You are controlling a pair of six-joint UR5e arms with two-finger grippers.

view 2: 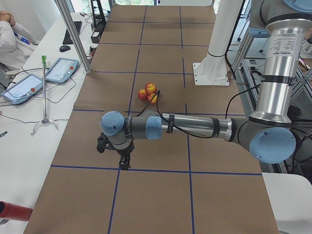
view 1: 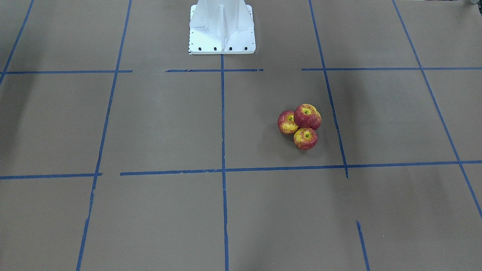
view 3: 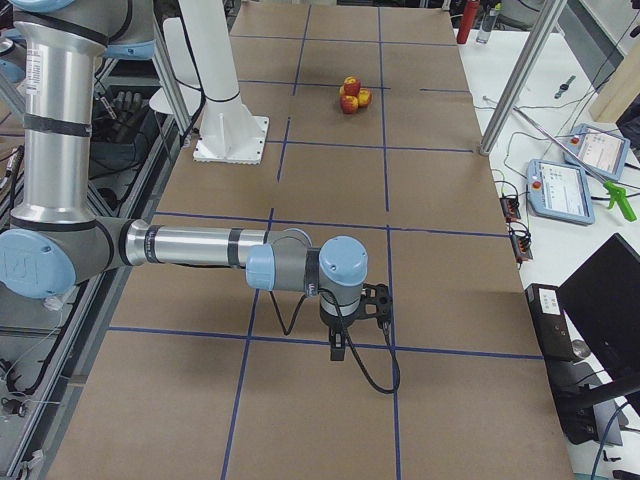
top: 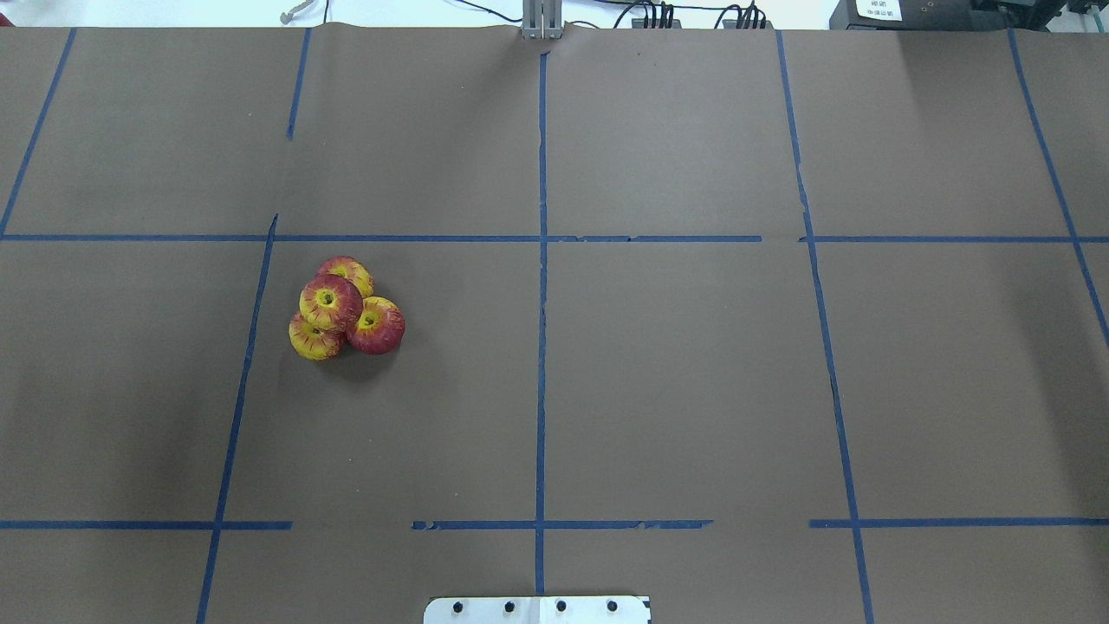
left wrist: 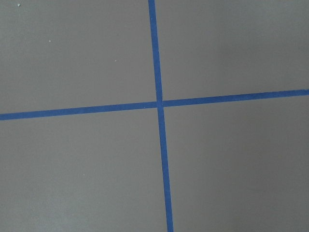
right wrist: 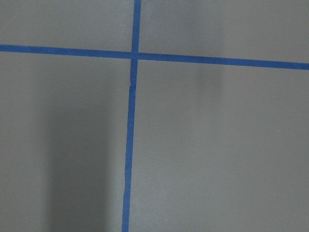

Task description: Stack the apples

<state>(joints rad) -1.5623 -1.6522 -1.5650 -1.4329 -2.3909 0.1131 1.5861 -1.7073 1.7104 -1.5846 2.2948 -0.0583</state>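
Note:
Four red and yellow apples sit in a tight cluster on the brown table. Three lie on the table and one apple (view 1: pixel 307 116) rests on top of them. The cluster shows in the overhead view left of centre, with the top apple (top: pixel 330 302) in its middle. It also shows small in the left view (view 2: pixel 150 91) and the right view (view 3: pixel 351 95). My left gripper (view 2: pixel 124 165) hangs far from the apples near the table's left end. My right gripper (view 3: pixel 338 350) hangs near the right end. I cannot tell whether either is open or shut.
Blue tape lines (top: pixel 541 347) divide the brown paper into squares. The white robot pedestal (view 1: pixel 222 28) stands at the table's robot side. Both wrist views show only paper and a tape cross (left wrist: pixel 159 104). Tablets (view 2: pixel 61 69) and a person lie beyond the table's far side.

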